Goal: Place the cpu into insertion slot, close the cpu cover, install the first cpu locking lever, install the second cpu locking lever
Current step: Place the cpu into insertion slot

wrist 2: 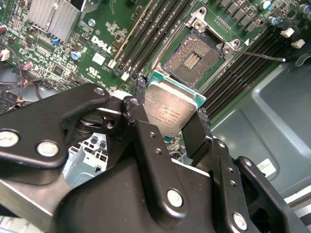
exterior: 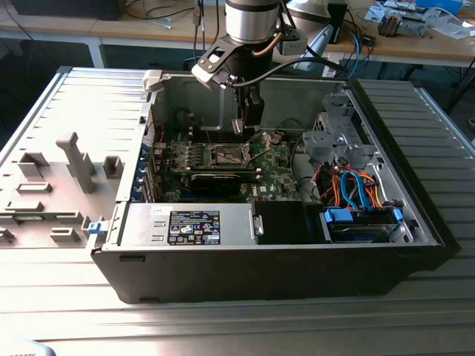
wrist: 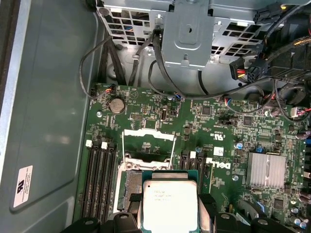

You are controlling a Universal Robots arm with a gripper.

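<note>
Second wrist view | gripper [wrist 2: 171, 100] clamps cpu [wrist 2: 168, 110] | near insertion slot [wrist 2: 192, 58]

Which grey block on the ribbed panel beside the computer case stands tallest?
The T-topped post at the exterior view's left; it rises well above the low, squat blocks around it, such as the small cube beside it.

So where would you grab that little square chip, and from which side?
By two opposite side edges, coming from above its metal top. The cpu is thin and flat, so only its edges offer purchase, and its underside should stay free to face the insertion slot. The gripper holds it that way, one finger on each edge.
</note>
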